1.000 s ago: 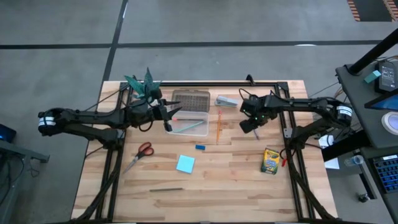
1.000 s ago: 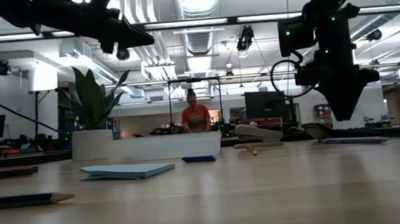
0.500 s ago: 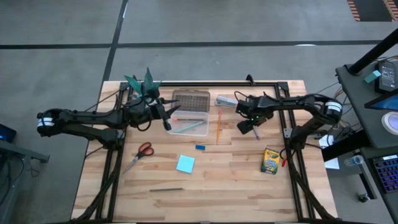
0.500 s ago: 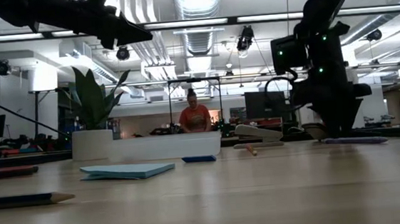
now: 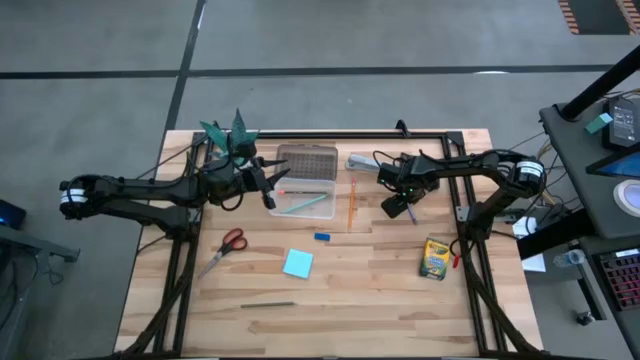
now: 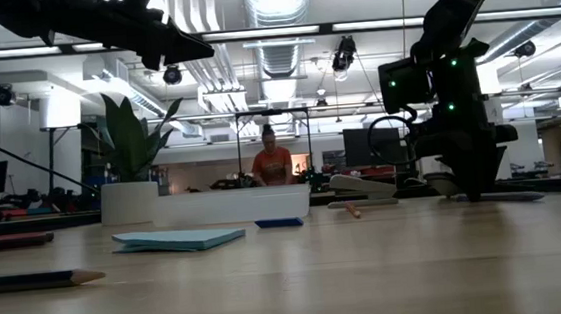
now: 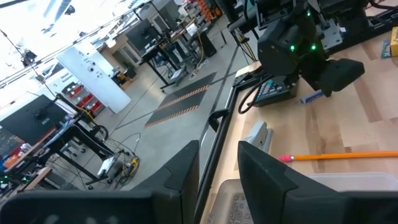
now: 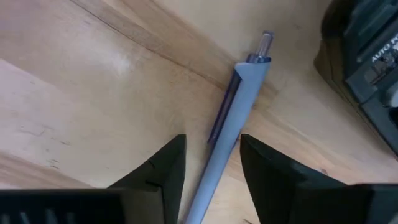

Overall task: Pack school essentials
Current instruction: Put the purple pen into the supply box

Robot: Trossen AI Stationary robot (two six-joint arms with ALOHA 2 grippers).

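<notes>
My right gripper (image 8: 211, 180) is open and down at the tabletop. Its fingers stand on either side of a grey-blue pen (image 8: 231, 118) lying flat on the wood (image 5: 410, 214), without touching it. My left gripper (image 5: 270, 190) is open and held high above the near-left end of a clear box (image 5: 308, 203), which holds a teal pen. On the table lie an orange pencil (image 5: 352, 200), a blue eraser (image 5: 321, 236), a light-blue notepad (image 5: 298, 263), red-handled scissors (image 5: 225, 248), a grey pencil (image 5: 267, 305) and a crayon box (image 5: 433, 258).
A grey stapler (image 5: 365, 162) lies along the far edge. A potted plant (image 5: 232, 135) stands at the far left. A dark keyed device (image 8: 367, 68) sits close beside the pen. A person (image 6: 273, 163) stands far behind the table.
My right gripper has come down from above the table to the tabletop, shifting slightly toward the table's left, and now stands astride the grey-blue pen. The left arm has kept still.
</notes>
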